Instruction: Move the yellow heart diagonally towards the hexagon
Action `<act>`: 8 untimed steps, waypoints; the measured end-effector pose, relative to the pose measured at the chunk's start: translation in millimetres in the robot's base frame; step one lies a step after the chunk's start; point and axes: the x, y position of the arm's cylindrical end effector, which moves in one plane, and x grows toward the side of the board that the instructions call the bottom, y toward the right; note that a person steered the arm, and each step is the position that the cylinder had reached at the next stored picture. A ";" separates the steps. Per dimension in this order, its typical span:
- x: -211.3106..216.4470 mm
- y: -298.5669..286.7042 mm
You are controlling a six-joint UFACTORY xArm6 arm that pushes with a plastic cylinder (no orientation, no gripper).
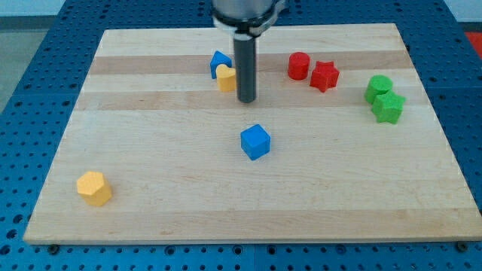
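Note:
The yellow heart (pixel 226 78) lies at the board's upper middle, touching a blue block (pixel 219 61) just above and to its left. My tip (pixel 247 99) rests on the board right beside the heart, on its right and slightly lower; the rod hides the heart's right edge. The yellow hexagon (pixel 94 187) sits far away at the lower left of the board.
A blue cube (pixel 255 141) lies below the tip at the board's middle. A red cylinder (pixel 299 65) and a red star (pixel 324 75) sit upper right. Two green blocks (pixel 379 88) (pixel 388 107) lie at the right edge. The wooden board (pixel 151 150) rests on a blue perforated table.

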 end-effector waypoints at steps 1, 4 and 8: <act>-21.5 11.8; -61.1 -19.5; 8.1 -92.6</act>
